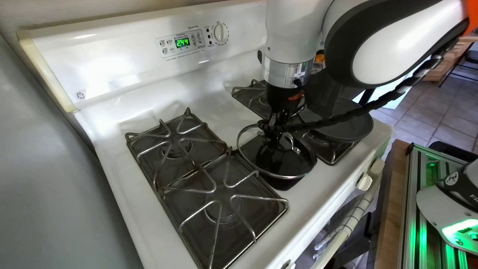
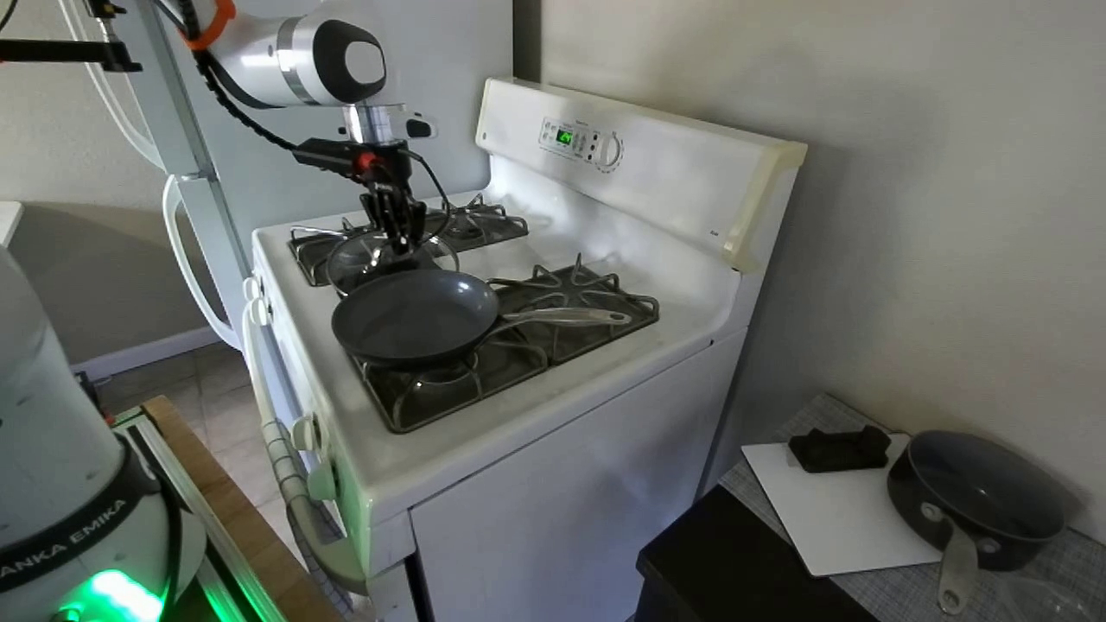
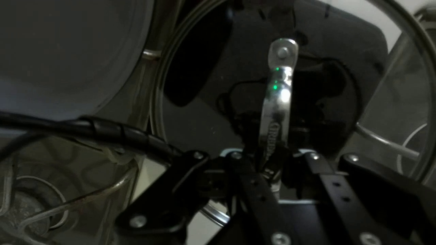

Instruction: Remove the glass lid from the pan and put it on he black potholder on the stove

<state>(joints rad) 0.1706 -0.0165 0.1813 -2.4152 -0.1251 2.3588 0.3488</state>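
Note:
The glass lid point(image 1: 295, 162), clear with a metal rim and an arched metal handle, is over the middle of the white stove point(image 1: 209, 99). My gripper point(image 1: 274, 139) points down and is shut on the lid's handle, as the wrist view point(image 3: 272, 166) shows. The black potholder point(image 1: 285, 184) is under the lid, its near edge showing beyond the rim. I cannot tell whether the lid touches it. The dark pan point(image 2: 415, 311) sits uncovered on grates beside the lid. It also shows in the wrist view point(image 3: 68, 58); the lid shows there too point(image 3: 204, 129).
Burner grates point(image 1: 224, 194) stand raised on the lid's other side. The pan's handle point(image 2: 570, 317) points toward the back of the stove. The control panel point(image 1: 183, 43) rises behind. A small dark pot point(image 2: 976, 501) and a white board point(image 2: 847, 518) are on a side counter.

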